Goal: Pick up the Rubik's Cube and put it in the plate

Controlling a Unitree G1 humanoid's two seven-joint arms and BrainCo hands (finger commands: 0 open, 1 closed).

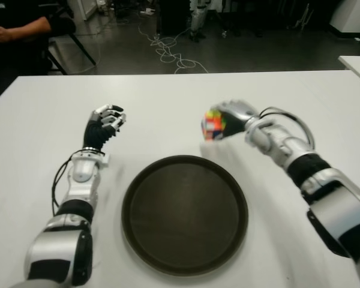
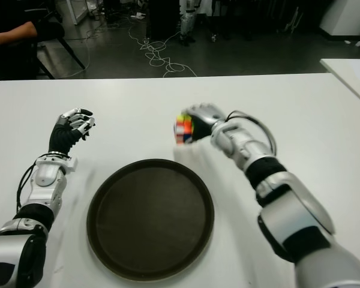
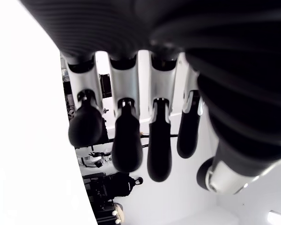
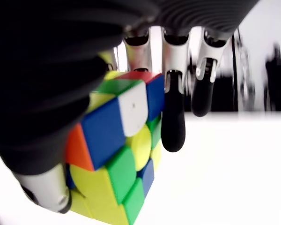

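Bench: white bench (image 1: 180,96) fills the frame; dark floor with cables along the top edge.
Left hand: left hand (image 1: 105,122) at centre left, left of the plate, fingers relaxed, holding nothing.
Plate: dark round plate (image 1: 185,213) at lower centre.
Rubik's Cube: Rubik's Cube (image 1: 214,125) just above the plate's upper right rim.
Right hand: right hand (image 1: 234,117) at centre right, clasped around the cube.
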